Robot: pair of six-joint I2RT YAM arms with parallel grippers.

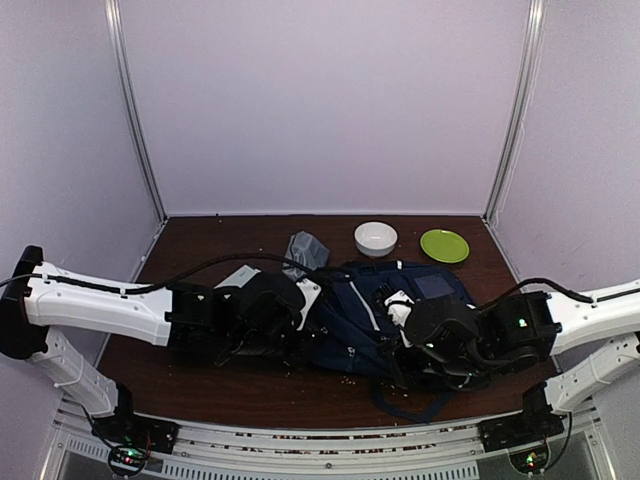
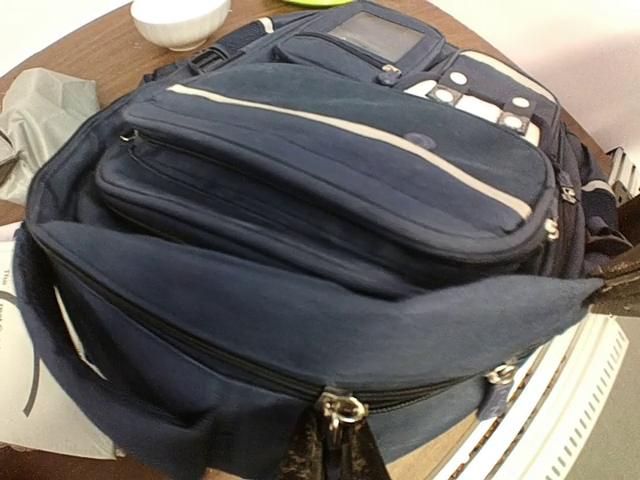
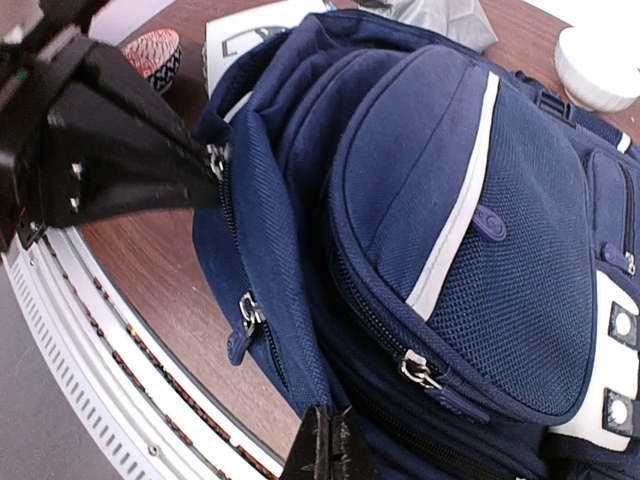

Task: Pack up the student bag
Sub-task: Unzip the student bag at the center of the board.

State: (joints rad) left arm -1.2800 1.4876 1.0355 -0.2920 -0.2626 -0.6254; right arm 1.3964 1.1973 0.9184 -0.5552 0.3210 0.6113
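Student bag [image 1: 375,330] lies flat mid-table [image 1: 200,370], between both arms. Left gripper [image 2: 336,455] pinches main zipper pull [image 2: 342,408]. Right gripper [image 3: 330,445] pressed together on bag's fabric edge opposite. Cloth soft, floppy, probably sags. Best holds look like pull, seams, straps.

- I count one student bag [image 1: 370,315].
- One white bowl [image 1: 375,238], one patterned bowl [image 3: 153,55].
- One green plate [image 1: 444,245].
- One grey pouch [image 1: 305,250].
- One white printed sheet [image 3: 245,35].
- Two grippers: left gripper [image 2: 335,455], right gripper [image 3: 330,450].

Behind student bag [image 1: 362,312], left to right: pouch [image 1: 306,249], bowl [image 1: 375,238], plate [image 1: 444,245].
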